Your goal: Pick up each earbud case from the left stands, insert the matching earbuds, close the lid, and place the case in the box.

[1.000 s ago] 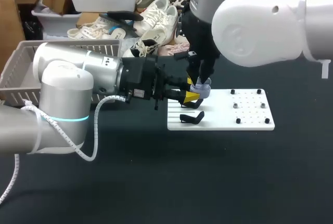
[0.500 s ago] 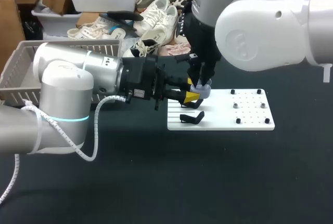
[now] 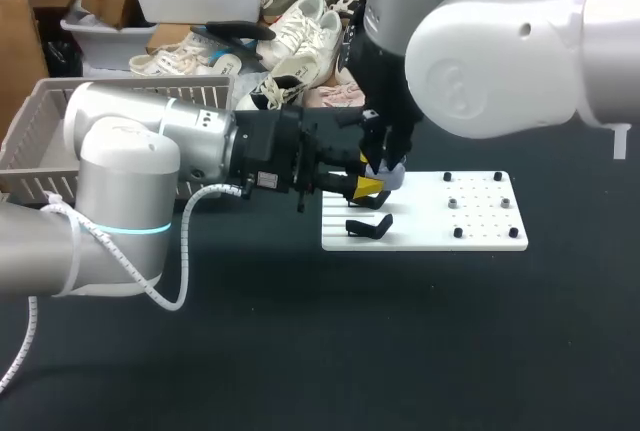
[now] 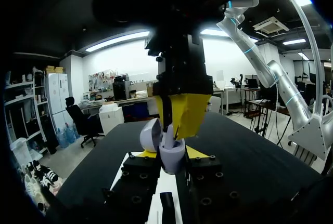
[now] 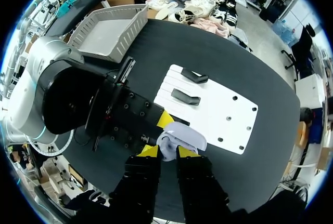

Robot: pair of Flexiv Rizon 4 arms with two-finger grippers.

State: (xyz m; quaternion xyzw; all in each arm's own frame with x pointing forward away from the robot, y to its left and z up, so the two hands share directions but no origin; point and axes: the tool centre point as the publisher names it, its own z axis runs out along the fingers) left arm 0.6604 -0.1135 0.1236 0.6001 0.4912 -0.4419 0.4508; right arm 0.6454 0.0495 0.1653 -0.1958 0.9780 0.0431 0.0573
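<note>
While my left gripper (image 4: 170, 153) clamps the open earbud case (image 4: 173, 160) upright, my right gripper (image 4: 179, 117) is at it from directly above; its grip I cannot tell.

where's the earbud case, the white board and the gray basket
earbud case (image 4: 170, 156), left wrist view, on its lower body
white board (image 3: 485, 221), head view, on a bare patch
gray basket (image 5: 106, 36), right wrist view, on its bare floor

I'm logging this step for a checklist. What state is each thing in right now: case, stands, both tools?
Case: lid open, gripped from two sides.
Left tool: shut on the case.
Right tool: at the open case from above; grip cannot be told.
Stands: both without a case.
</note>
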